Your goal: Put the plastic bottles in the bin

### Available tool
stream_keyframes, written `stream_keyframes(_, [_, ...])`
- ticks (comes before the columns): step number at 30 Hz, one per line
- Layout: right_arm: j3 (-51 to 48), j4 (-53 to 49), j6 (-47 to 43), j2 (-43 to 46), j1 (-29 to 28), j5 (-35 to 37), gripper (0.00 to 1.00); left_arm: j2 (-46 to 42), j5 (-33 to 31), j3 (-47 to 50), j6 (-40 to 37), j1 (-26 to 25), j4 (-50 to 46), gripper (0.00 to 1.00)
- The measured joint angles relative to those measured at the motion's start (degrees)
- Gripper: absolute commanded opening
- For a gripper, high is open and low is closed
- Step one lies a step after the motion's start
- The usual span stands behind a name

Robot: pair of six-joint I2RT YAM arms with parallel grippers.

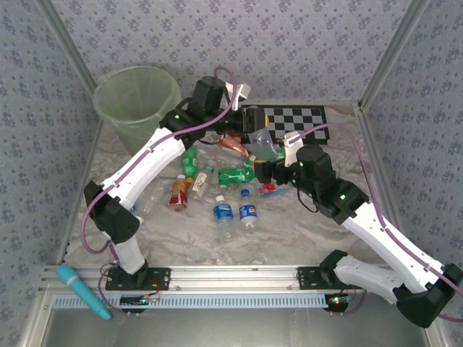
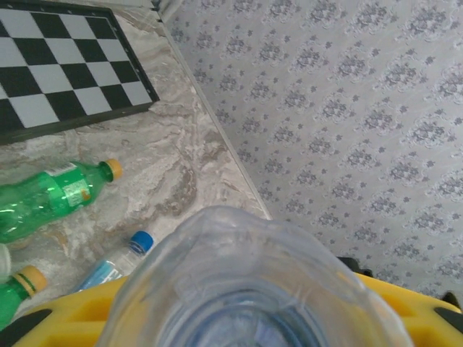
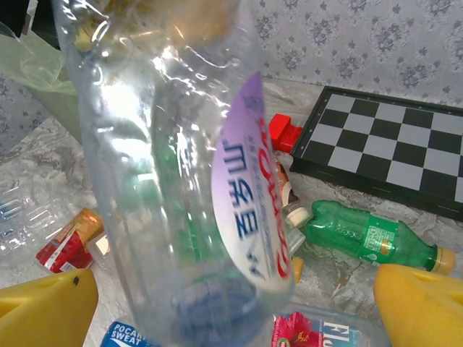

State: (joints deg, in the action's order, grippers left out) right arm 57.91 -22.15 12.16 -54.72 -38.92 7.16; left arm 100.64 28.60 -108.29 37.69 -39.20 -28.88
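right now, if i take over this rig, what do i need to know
Left gripper: shut on a clear bottle, held up above the table.
Right gripper: open, fingers wide either side of that bottle, not touching it.
Bin: far left corner, looks empty from above.
Left to do: carry this bottle to the bin, then the other bottles lying mid-table.

Bright diffuse light, blurred glary foregrounds

Marbled table, scattered plastic bottles, checkerboard, pale-green bin, small red block
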Motion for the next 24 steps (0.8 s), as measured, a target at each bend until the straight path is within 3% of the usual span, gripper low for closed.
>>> stream_keyframes(9, [0.0,0.0,0.0,0.3,0.0,0.9,0.99,-1.5,-1.5,0.5,-1.6,10.5,-2.7,0.49])
stream_keyframes(24, [0.0,0.1,-0.3,-0.3,0.0,1.0,0.99,-19.8,-5.8,7.1,-0.9,40.0,-2.7,0.49])
